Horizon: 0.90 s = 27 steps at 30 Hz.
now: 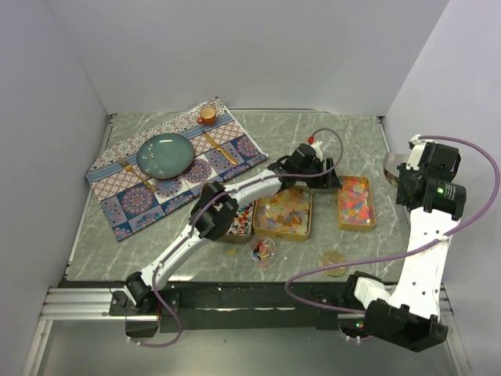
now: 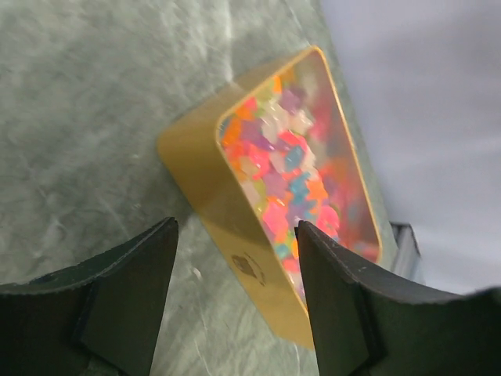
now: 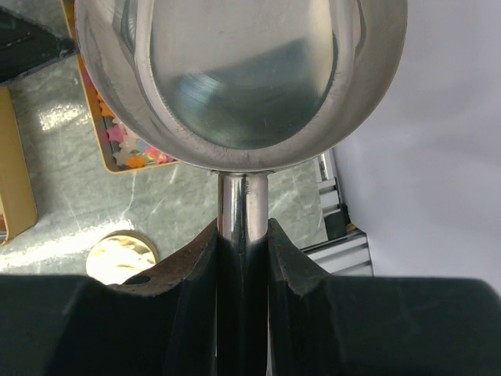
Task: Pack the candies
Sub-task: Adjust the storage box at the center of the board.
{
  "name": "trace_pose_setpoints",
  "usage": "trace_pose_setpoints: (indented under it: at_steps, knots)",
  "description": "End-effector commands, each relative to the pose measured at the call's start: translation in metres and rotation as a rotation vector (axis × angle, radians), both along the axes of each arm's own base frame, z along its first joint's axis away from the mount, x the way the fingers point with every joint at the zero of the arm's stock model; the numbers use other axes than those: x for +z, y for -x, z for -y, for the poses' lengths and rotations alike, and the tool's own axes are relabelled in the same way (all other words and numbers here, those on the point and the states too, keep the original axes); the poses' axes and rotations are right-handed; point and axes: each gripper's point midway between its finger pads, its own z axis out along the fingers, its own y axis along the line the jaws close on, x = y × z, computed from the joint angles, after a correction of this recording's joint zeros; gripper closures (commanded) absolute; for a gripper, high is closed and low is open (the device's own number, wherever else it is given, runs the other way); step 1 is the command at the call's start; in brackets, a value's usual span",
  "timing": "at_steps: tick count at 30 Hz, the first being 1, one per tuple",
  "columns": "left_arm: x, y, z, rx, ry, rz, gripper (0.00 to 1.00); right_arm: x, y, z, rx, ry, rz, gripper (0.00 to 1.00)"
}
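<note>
Three gold tins hold the candies: red-white-black ones (image 1: 239,225), pale yellow-orange ones (image 1: 284,210) and bright pink-orange-yellow pieces (image 1: 356,200). A small clear jar (image 1: 264,251) in front holds a few mixed candies. My left gripper (image 1: 329,180) is open and empty, hovering between the middle and right tins. In the left wrist view its gripper (image 2: 235,262) straddles the near edge of the bright candies' tin (image 2: 293,176). My right gripper (image 3: 243,235) is shut on the handle of an empty steel scoop (image 3: 243,70), held up by the right wall (image 1: 394,164).
A gold round lid (image 1: 333,262) lies near the front, also in the right wrist view (image 3: 121,257). A patterned placemat (image 1: 125,196) at back left bears a teal plate (image 1: 165,154), a gold utensil (image 1: 219,149) and a small orange cup (image 1: 207,115).
</note>
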Motion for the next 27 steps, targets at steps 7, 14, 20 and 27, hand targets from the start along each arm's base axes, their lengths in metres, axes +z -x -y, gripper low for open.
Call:
trace_pose_setpoints:
  at_steps: [7, 14, 20, 27]
  knots:
    - [-0.022, -0.01, -0.003, 0.126, -0.2, 0.174, 0.46, 0.015, 0.0, -0.002, -0.011, 0.0, 0.064, 1.0]
    - [-0.036, 0.012, 0.0, 0.051, -0.243, 0.191, 0.46, 0.008, 0.0, -0.007, 0.015, -0.013, 0.068, 1.0]
    - [-0.026, 0.019, -0.002, 0.019, -0.349, 0.344, 0.48, 0.011, 0.0, -0.009, 0.039, -0.012, 0.076, 1.0]
    - [-0.022, 0.003, -0.042, -0.002, -0.457, 0.384, 0.59, 0.012, -0.007, -0.017, 0.102, -0.025, 0.102, 1.0]
